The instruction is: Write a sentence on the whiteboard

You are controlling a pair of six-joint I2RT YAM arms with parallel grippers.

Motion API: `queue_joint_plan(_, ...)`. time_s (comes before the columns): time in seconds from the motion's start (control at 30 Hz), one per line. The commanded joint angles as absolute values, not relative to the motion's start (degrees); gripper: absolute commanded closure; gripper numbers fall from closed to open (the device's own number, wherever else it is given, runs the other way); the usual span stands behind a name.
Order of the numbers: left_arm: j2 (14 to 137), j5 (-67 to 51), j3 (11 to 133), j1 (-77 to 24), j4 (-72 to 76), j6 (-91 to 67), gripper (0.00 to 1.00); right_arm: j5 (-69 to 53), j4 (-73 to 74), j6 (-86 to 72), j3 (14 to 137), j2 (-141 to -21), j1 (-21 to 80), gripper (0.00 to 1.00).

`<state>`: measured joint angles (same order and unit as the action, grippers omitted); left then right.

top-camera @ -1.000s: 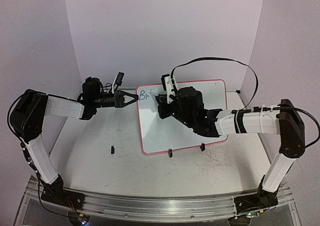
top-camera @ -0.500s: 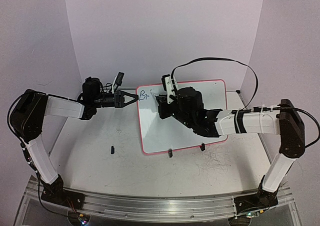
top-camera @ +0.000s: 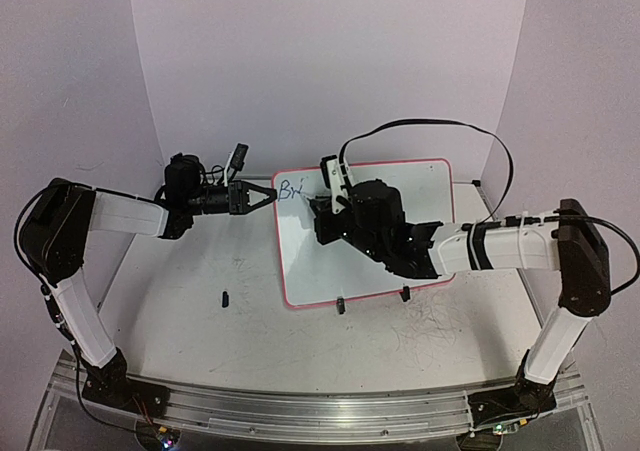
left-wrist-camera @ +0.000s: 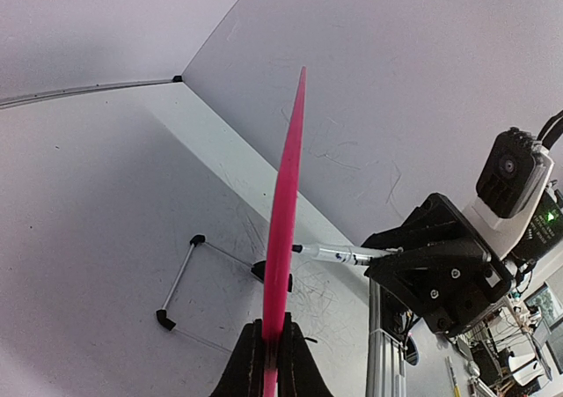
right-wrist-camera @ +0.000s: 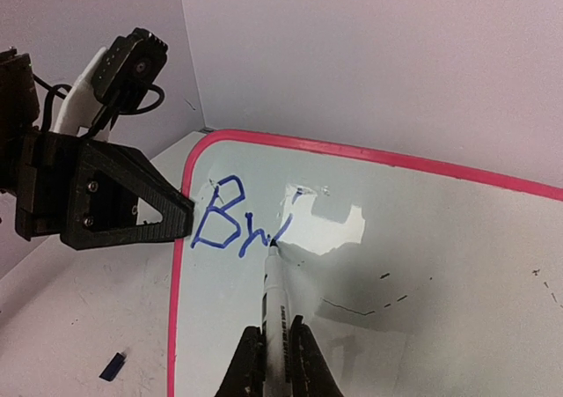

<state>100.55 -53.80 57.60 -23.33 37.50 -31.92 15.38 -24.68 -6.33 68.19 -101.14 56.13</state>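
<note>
Although the whiteboard (top-camera: 415,196) sits in the middle of the table (top-camera: 190,331), the top view shows only part of it. The right arm's wrist and camera cover the centre of the board, but not the pen tip. The left gripper (top-camera: 271,195) is clenched on the red-pink rim at the board's left edge, near the upper corner. In the left wrist view the board appears edge-on as a thin pink blade pinched between the fingers (left-wrist-camera: 249,366), so its writing face is hidden there.

The right gripper (right-wrist-camera: 274,362) is closed around a marker (right-wrist-camera: 274,296), and the frame's lower edge cuts off its fingers. The marker's tip touches the board at the foot of the last stroke. The print on its barrel is too small to read.

Of the sentence (right-wrist-camera: 236,221), only blue letters reading about "Bri" show, at the upper left of the board. A patch of glare lies just to their right.

Two black clip feet (top-camera: 341,305) sit at the board's near edge. A small dark piece (top-camera: 225,297) lies on the table left of the board, too small to identify. Faint grey scribbles (top-camera: 432,323) mark the tabletop near the right arm.
</note>
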Motion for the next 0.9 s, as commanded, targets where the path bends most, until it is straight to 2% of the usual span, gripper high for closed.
queue_joint_plan(0.0, 97.8, -55.4, 57.1, -24.3, 38.8, -32.0, 1.00, 16.8, -24.0, -7.4, 67.7, -100.7, 56.5, 1.00)
queue_joint_plan(0.43, 97.8, -55.4, 57.0, -24.3, 38.8, -31.8, 1.00, 14.2, -23.9, -7.8, 67.8, -98.4, 57.5, 1.00)
queue_joint_plan(0.73, 97.9, -55.0, 57.1, -24.3, 38.8, -31.8, 0.99, 13.1, -25.0, -5.2, 63.1, -83.3, 57.8, 1.00)
queue_joint_plan(0.8, 97.8, -54.9, 57.3, -24.3, 38.8, -32.2, 0.96, 14.9, -25.0, -3.5, 61.7, -81.6, 57.8, 1.00)
queue_joint_plan(0.87, 97.5, -54.5, 57.3, -24.3, 38.8, -32.5, 0.87, 16.2, -24.6, -2.2, 60.3, -80.7, 57.8, 1.00)
